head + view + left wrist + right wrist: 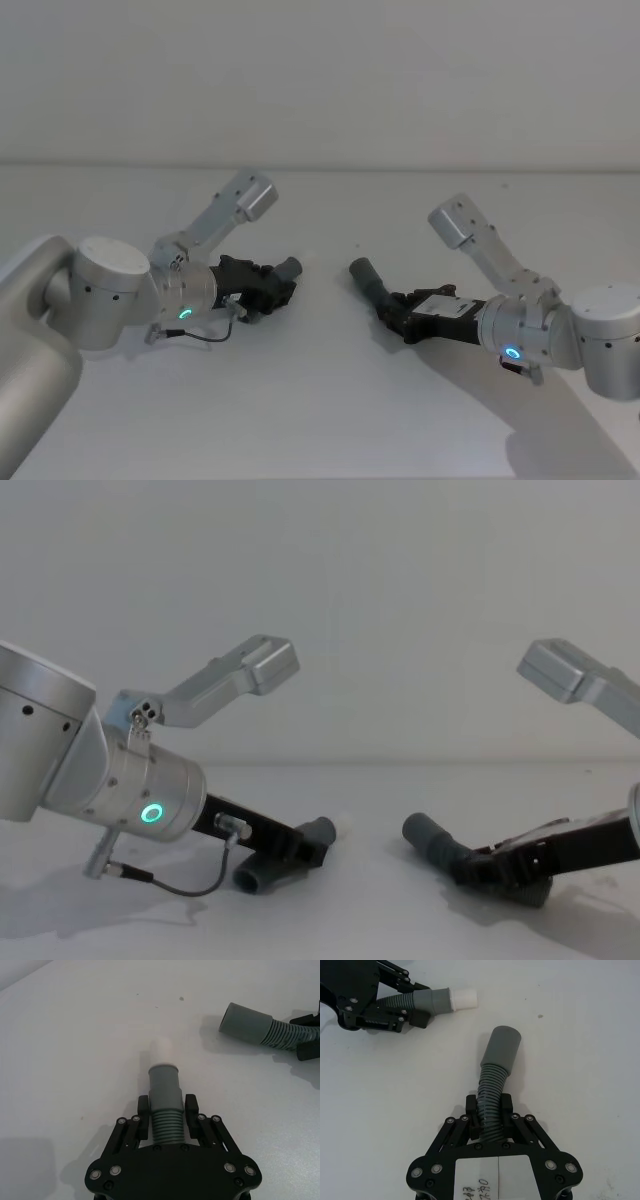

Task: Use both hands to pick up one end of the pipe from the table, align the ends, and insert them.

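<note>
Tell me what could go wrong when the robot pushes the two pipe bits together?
1. The left gripper holds a ribbed piece with a white tip; the right gripper holds a bent piece with a wide collar. Tip and collar are apart and not lined up, so the tip might hit the collar's rim.
2. The right gripper pinches the bent piece's ribs behind the collar, so it might buckle when pushed.

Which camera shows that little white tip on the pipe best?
The right wrist view: the white tip lies side-on, distinct against the table. The left wrist view sees it lengthwise, blending into the table; the chest view catches a pale sliver; the head view leaves it too small to tell.
</note>
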